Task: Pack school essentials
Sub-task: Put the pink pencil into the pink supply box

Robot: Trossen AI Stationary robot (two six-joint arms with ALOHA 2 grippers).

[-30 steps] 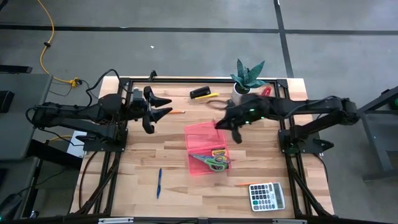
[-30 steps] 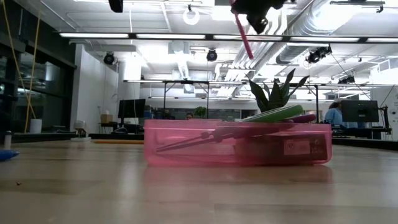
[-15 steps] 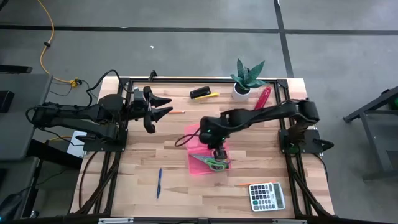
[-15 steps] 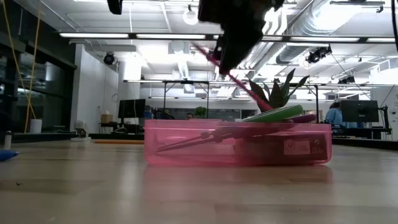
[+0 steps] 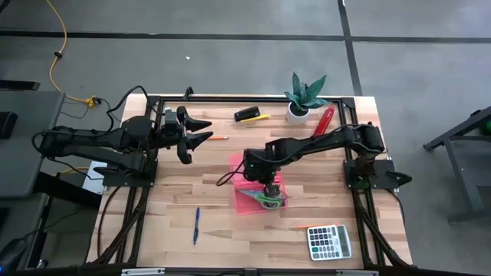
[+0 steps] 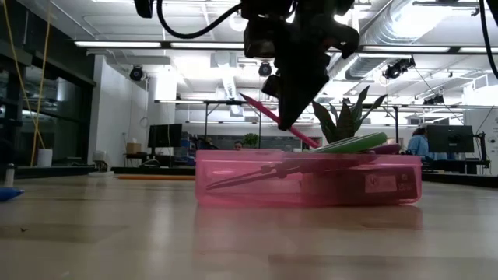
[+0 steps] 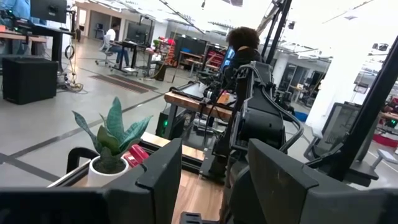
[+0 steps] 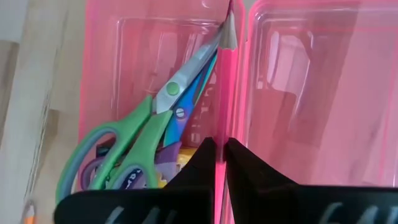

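Observation:
My right gripper (image 5: pixel 265 186) points steeply down over the translucent pink tray (image 6: pixel 233 190) in the table's middle, shut on a pink pencil (image 6: pixel 264 111). In the tray lie green-handled scissors (image 8: pixel 118 149), purple-handled scissors (image 8: pixel 165 165) beside them, and a crayon box showing through the wall (image 6: pixel 381 183). The tray's other half (image 8: pixel 311 93) holds nothing. A blue pen (image 5: pixel 196 225) lies flat near the front left. My left gripper (image 5: pixel 201 130) hangs open, level and raised, at the far left; its fingers (image 7: pixel 158 180) hold nothing. My right gripper pinches the pink pencil's shaft (image 8: pixel 219 127) between its two fingertips, partway along its length. The fingers come from above, pointing steeply down. The pencil slants, its sharpened tip (image 8: pixel 229 28) higher, over the ridge between the tray's halves; whether the lower end touches anything I cannot tell.
A potted plant (image 5: pixel 307 96) stands at the far edge with a red item (image 5: pixel 326 120) beside it. A black object with a yellow pencil (image 5: pixel 251 115) and an orange pencil (image 5: pixel 219 137) lie far left of centre. A calculator (image 5: pixel 329 241) and another orange pencil (image 5: pixel 301 227) sit front right.
My right gripper has swung from near the plant toward the table's near edge and down, tipping from nearly level to steeply downward, carrying the pink pencil over the tray. The pencil has sunk to the tray's rim. The tray has slid slightly toward the table's right.

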